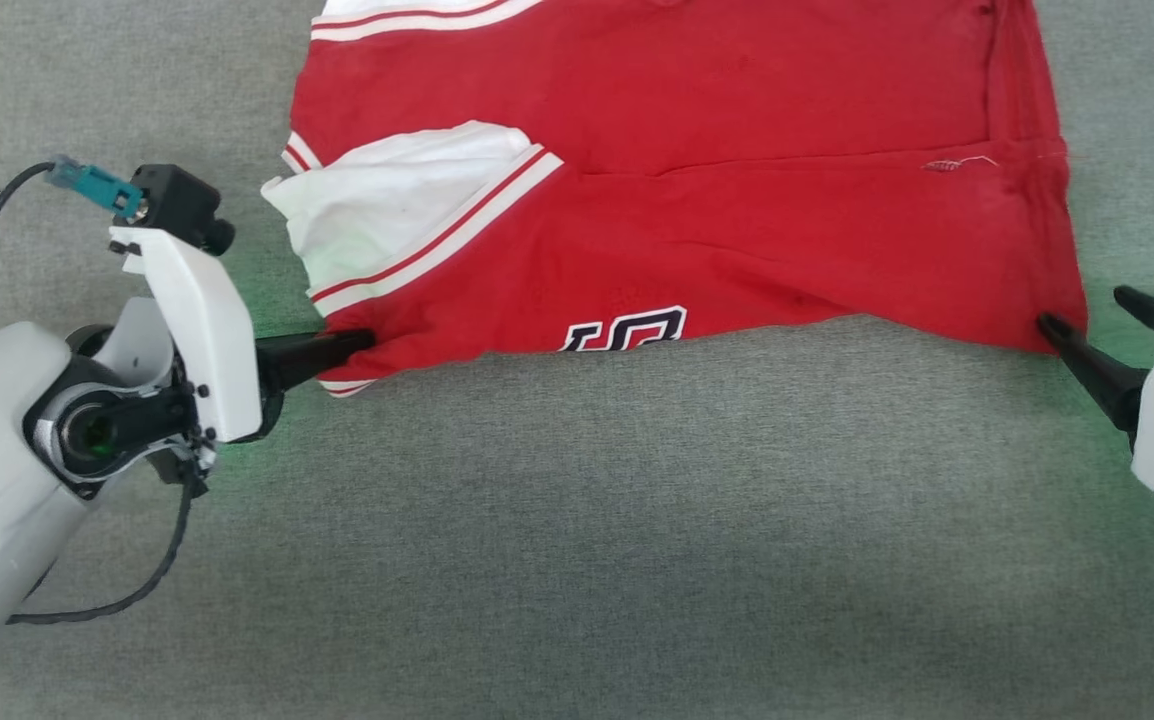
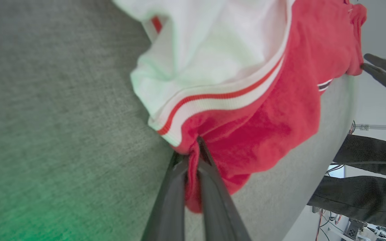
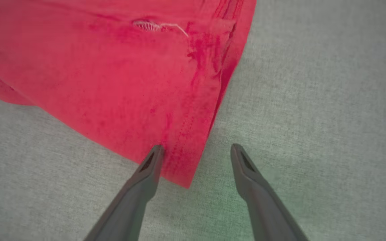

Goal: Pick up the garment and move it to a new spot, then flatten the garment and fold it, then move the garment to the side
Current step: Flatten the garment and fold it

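And the garment [image 1: 717,230] is found spread across the far half of the grey counter [image 1: 577,520], lying mostly flat, its top edge cut off by the upper border of the head view. One white sleeve [image 1: 397,200] is seen turned in over the red body, and a long crease is drawn across the middle. Only a sliver of the black lettering [image 1: 627,330] is shown at the near edge, so the front is judged to be tucked underneath.

Over on the left, the left end effector [image 1: 362,342] is clamped tight on the near left corner, just below the striped sleeve trim. In the left wrist view a bunch of red cloth is seen squeezed between the two dark fingers. On the right, the right end effector [image 1: 1080,306] is held wide apart at the near right corner. In the right wrist view the corner's tip is framed between the fingers, one finger touching the cloth's edge, the other out over bare counter. Nothing is gripped there yet.

As for progress, the move to a new spot and the flattening are judged to be largely done, and a fold appears to be under way or being set up. The right-hand grip is yet to be taken, the fold is to be completed, and the garment is not yet set aside.
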Motion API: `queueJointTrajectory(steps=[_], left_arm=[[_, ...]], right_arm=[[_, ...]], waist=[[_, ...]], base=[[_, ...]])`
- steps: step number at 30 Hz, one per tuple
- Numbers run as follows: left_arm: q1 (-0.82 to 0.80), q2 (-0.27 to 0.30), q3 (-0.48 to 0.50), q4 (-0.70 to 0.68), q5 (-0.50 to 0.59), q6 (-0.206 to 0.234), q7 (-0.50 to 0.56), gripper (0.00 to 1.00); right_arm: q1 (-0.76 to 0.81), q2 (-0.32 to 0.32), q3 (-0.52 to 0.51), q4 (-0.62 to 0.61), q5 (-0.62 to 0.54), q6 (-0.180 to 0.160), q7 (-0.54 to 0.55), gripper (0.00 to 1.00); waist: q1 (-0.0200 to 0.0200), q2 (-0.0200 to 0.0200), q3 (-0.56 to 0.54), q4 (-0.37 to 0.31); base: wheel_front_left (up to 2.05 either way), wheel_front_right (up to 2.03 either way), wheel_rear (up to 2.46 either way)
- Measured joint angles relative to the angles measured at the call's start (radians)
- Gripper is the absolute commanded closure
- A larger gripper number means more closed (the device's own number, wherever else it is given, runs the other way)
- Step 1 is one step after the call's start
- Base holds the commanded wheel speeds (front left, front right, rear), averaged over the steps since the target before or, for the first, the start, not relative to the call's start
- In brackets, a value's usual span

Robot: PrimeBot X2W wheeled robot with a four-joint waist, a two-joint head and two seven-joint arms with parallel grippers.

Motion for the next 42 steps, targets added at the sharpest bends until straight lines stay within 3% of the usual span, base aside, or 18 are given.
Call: queueJointTrajectory(steps=[4, 8, 10, 11, 13, 24, 36, 42], left_arm=[[-0.002, -0.012, 0.002, -0.029, 0.012, 0.000, -0.020, 1.00], [-0.002, -0.024, 0.000, -0.048, 0.018, 0.000, -0.028, 1.00], [-0.002, -0.031, 0.000, -0.052, 0.020, 0.000, -0.031, 1.00], [-0.001, -0.034, 0.000, -0.052, 0.020, 0.000, -0.036, 1.00], [0.002, -0.040, 0.001, -0.051, 0.020, 0.000, -0.043, 1.00], [0.046, -0.040, -0.001, -0.068, 0.019, 0.000, -0.081, 1.00], [0.232, 0.104, 0.006, -0.283, 0.005, 0.000, -0.207, 1.00], [0.341, 0.147, -0.024, -0.364, 0.017, 0.000, -0.266, 1.00]], right_arm=[[-0.046, -0.029, 0.036, 0.052, 0.019, 0.000, 0.127, 0.00], [-0.094, -0.030, 0.055, 0.108, 0.037, 0.000, 0.186, 0.00], [-0.111, -0.030, 0.065, 0.125, 0.040, 0.000, 0.195, 0.56], [-0.119, -0.030, 0.069, 0.134, 0.044, 0.000, 0.197, 0.56], [-0.126, -0.030, 0.074, 0.147, 0.056, 0.000, 0.202, 1.00], [-0.123, -0.035, 0.100, 0.174, 0.082, 0.000, 0.185, 1.00], [0.093, -0.134, 0.050, 0.071, 0.120, 0.000, 0.147, 1.00], [0.272, -0.141, -0.021, -0.012, 0.137, 0.000, 0.153, 1.00]], waist=[[0.0000, 0.0000, 0.007, 0.013], [0.0000, 0.0000, 0.012, 0.032], [0.0000, 0.0000, 0.014, 0.041], [0.0000, 0.0000, 0.015, 0.046], [0.0000, 0.0000, 0.014, 0.053], [0.0000, 0.0000, -0.031, 0.067], [0.0000, 0.0000, -0.147, 0.097], [0.0000, 0.0000, -0.185, 0.118]], base=[[0.00, 0.00, 0.00], [0.00, 0.00, 0.00], [0.00, 0.00, 0.00], [0.00, 0.00, 0.00], [0.00, 0.00, 0.00], [0.00, 0.00, 0.00], [0.00, 0.00, 0.00], [0.00, 0.00, 0.00]])
